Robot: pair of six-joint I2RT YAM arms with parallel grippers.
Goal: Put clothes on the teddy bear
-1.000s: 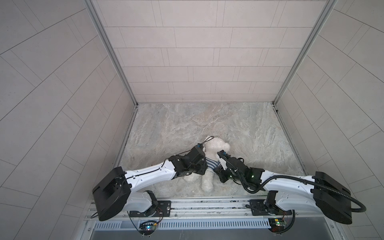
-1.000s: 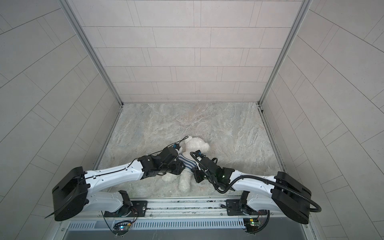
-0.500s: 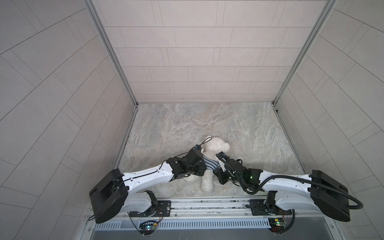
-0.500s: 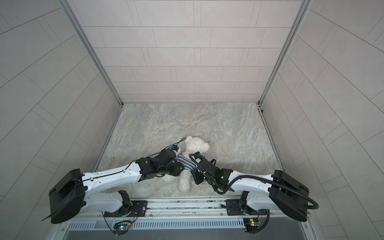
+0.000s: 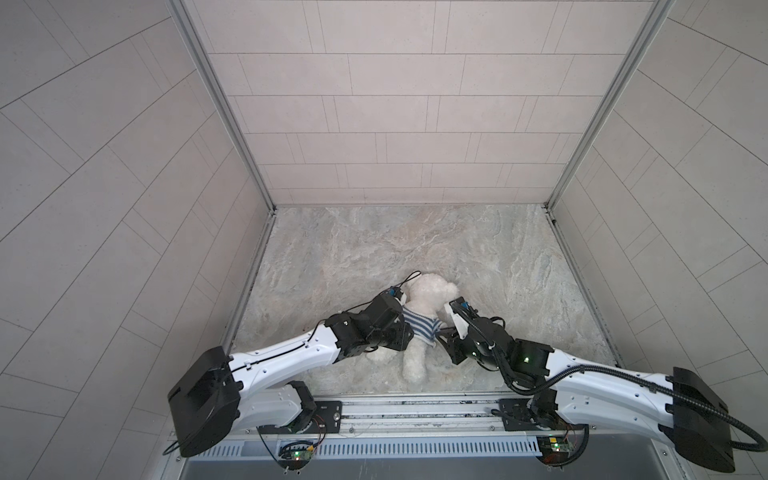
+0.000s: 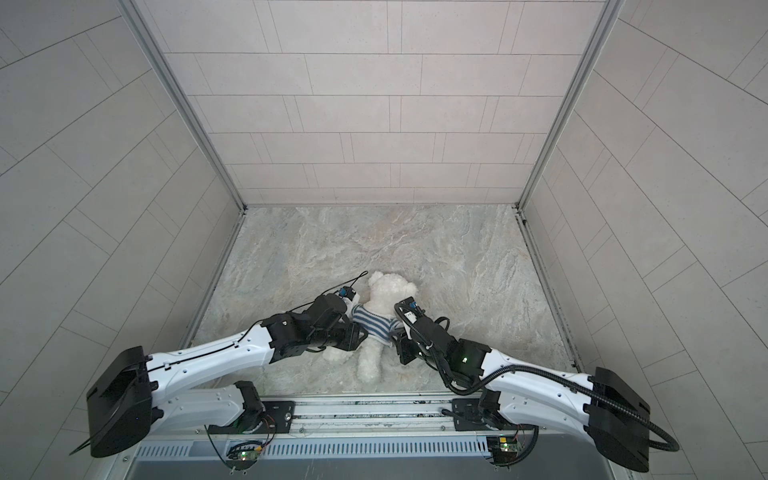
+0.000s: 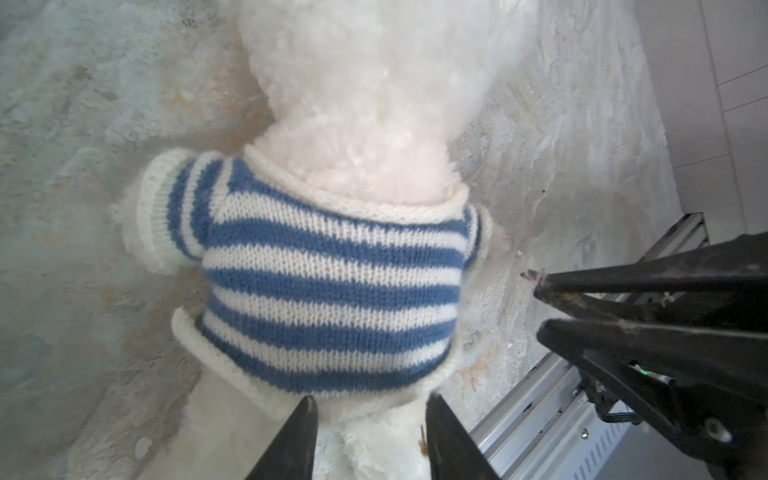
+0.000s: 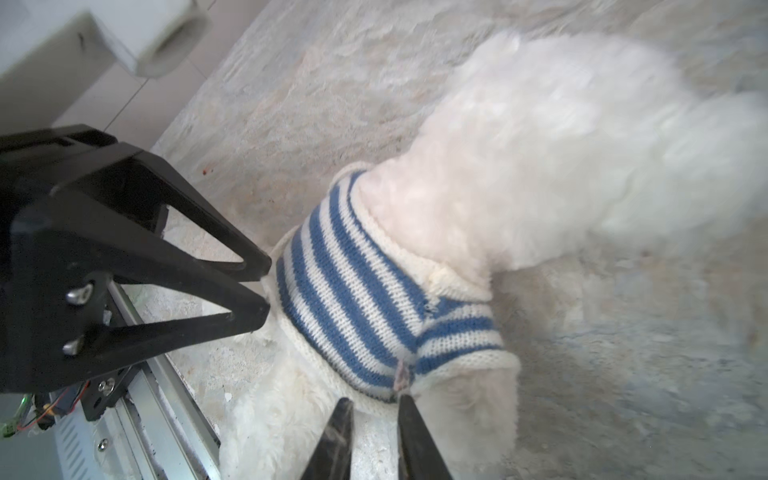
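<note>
The teddy bear [image 5: 428, 291] lies face down on the marbled floor, head towards the back wall, in both top views [image 6: 388, 286]. A blue-and-white striped shirt [image 7: 332, 282] covers its torso and both arms [image 8: 374, 299]. My left gripper [image 7: 370, 405] is open at the shirt's lower hem, with the bear's white fur between its fingers. My right gripper [image 8: 374, 405] is open by a narrow gap at the hem beside the bear's arm, and bare floor shows between its fingers. The two grippers flank the bear's waist from either side.
A metal rail [image 5: 415, 411] runs along the front edge just behind the bear's legs. Tiled walls [image 5: 374, 124] close the floor in at the back and on both sides. Marbled floor [image 5: 415, 241] stretches beyond the bear's head.
The right gripper's fingers have parted and let go of the shirt's hem. The left gripper's fingers stand slightly wider. Both arms shifted only a little.
</note>
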